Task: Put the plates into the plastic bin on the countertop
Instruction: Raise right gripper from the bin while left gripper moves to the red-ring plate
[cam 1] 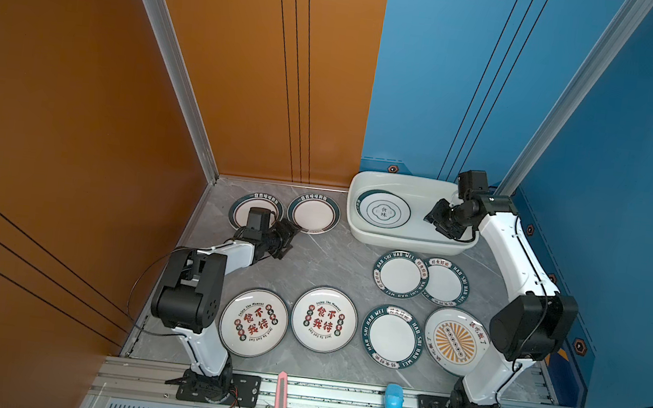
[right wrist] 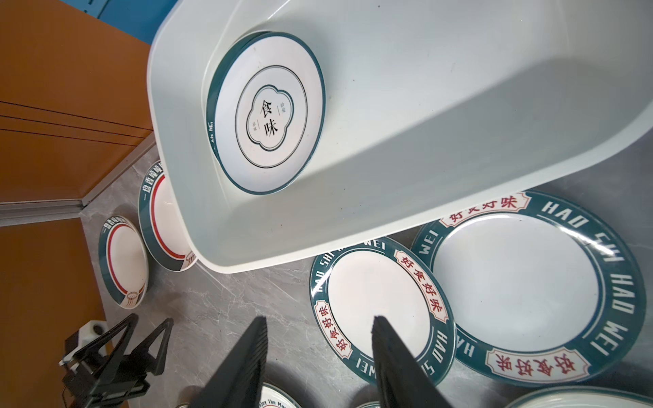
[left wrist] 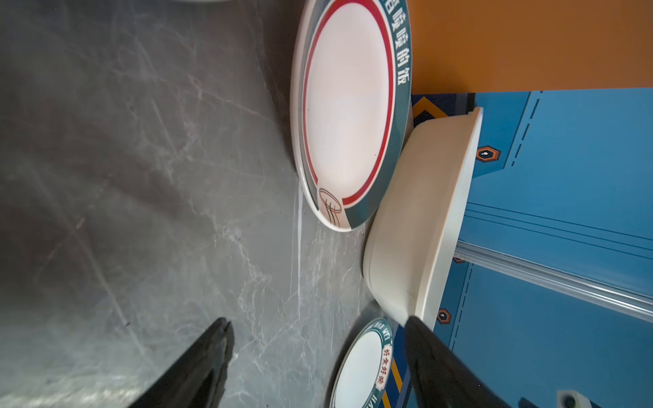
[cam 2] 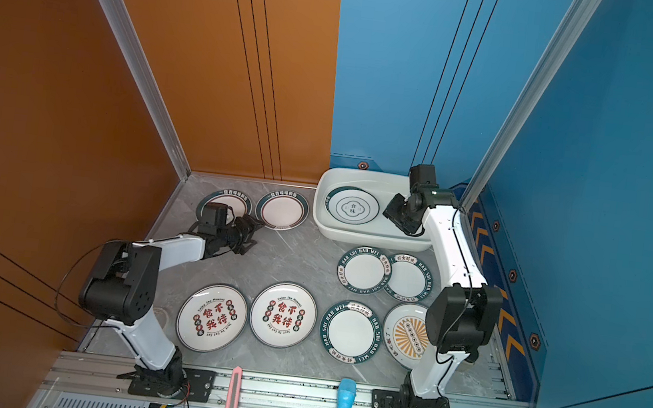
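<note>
Since the left fingers are spread wide with only bare tabletop between them, they've got hold of nothing. The wrist looks rolled onto its side, so one finger rides low near the tabletop and the other sits higher. Handy for pinching a rim top and bottom, I'd guess.

Just past the tips, toward the back wall and a touch to the right, the red-ringed plate lies flat. Its near rim faces the fingers but doesn't touch them. It's round, so there's no long axis to fuss over and that near edge is the thing to go for. The twin plate sits partly under the left wrist. The left arm is clearly the closer one, forearm stretched low toward the back, elbow hunched up.

The right fingers are partly open and empty too. They hang over the right end of the bin, which sits at the back right, just beside the red-ringed plate. A cloud-emblem plate lies inside at its left end. The remaining plates are out on the tabletop.
</note>
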### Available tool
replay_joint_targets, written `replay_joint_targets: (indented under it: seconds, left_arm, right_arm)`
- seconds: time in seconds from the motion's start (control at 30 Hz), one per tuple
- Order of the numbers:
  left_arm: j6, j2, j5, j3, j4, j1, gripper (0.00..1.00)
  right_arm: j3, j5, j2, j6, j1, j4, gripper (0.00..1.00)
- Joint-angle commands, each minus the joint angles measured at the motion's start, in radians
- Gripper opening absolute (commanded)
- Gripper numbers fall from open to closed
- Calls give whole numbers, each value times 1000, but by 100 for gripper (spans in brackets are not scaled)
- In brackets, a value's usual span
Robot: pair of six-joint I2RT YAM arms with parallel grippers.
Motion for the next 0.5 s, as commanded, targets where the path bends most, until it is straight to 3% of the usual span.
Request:
replay_joint_targets:
  seconds: [0.0, 0.47]
  left_arm:
    - [-56, 65, -106, 46, 21, -12, 74]
    - [-70, 260, -157, 210, 29, -47, 59]
  right_arm:
    - [-41, 16, -44, -26, -25, 12, 51]
    - [-33, -41, -25, -33, -77, 12, 51]
